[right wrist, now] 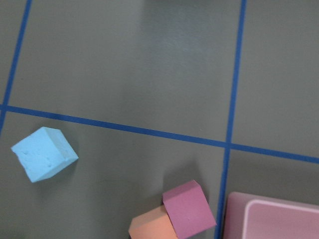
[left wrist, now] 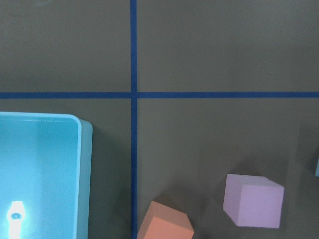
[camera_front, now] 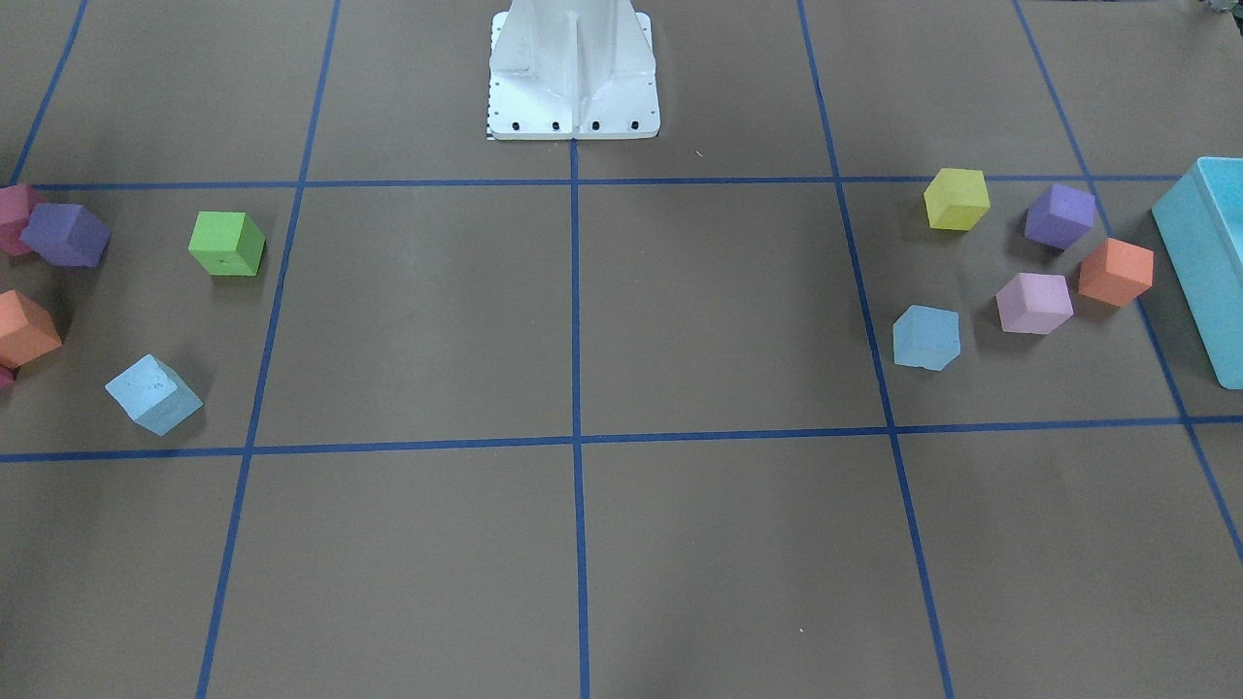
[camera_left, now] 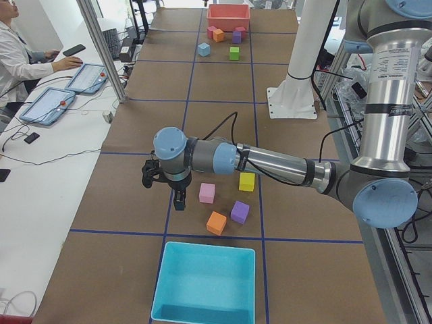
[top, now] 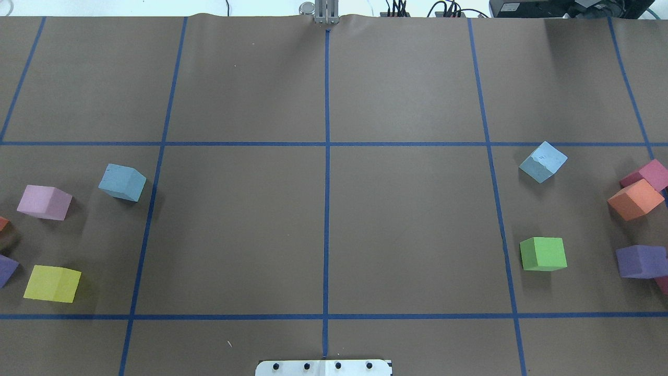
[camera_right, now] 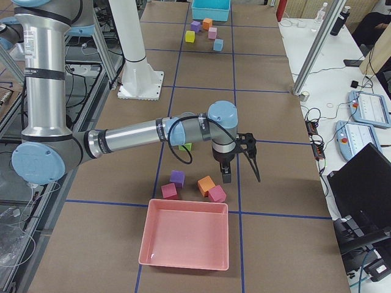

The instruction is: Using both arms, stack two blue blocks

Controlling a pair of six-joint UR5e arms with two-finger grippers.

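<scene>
Two pale blue blocks lie apart on the brown table. One (camera_front: 927,338) (top: 122,181) is on my left side, beside a pink cube (camera_front: 1034,303). The other (camera_front: 153,393) (top: 543,161) is on my right side and shows in the right wrist view (right wrist: 45,153). My left gripper (camera_left: 163,191) shows only in the exterior left view, hovering near the left cube cluster. My right gripper (camera_right: 241,176) shows only in the exterior right view, above the right cluster. I cannot tell whether either is open or shut. Neither appears in the overhead view.
A turquoise bin (camera_front: 1209,262) (left wrist: 40,169) stands at the table's left end and a pink bin (camera_right: 183,241) at the right end. Yellow (top: 52,283), purple (camera_front: 1058,216) and orange (camera_front: 1115,272) cubes lie on the left; green (top: 543,254), orange (top: 634,199), purple (top: 641,261) on the right. White pedestal (camera_front: 573,78).
</scene>
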